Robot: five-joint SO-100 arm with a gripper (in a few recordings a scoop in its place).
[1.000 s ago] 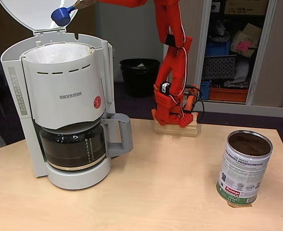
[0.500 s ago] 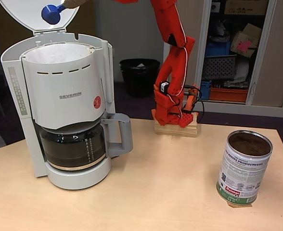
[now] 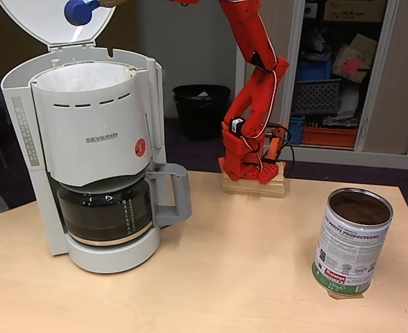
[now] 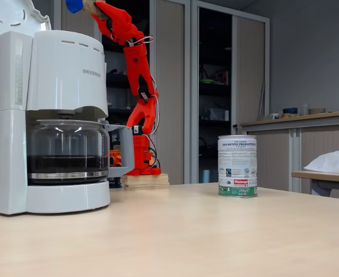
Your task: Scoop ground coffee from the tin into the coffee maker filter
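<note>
A blue scoop point(image 3: 80, 11) on a tan handle hangs high above the white SEVERIN coffee maker point(image 3: 93, 139), in front of its raised lid point(image 3: 30, 21). In a fixed view from the side, my red gripper point(image 4: 98, 8) is shut on that handle, with the scoop point(image 4: 74, 6) at its tip, above the machine's top. The white paper coffee maker filter point(image 3: 86, 75) lines the open basket below. At the table's right stands the open tin point(image 3: 353, 243), with dark ground coffee point(image 3: 359, 207) near its rim. From the side the tin point(image 4: 237, 166) is far right of the arm.
The dark glass carafe point(image 3: 107, 208) sits under the basket, handle pointing right. My arm's base is on a wooden block point(image 3: 254, 184) at the table's back edge. A black bin point(image 3: 200, 107) and shelves with boxes point(image 3: 329, 90) stand behind the table.
The scoop has moved left and upward, still in front of the raised lid. The arm's elbow has swung slightly right.
</note>
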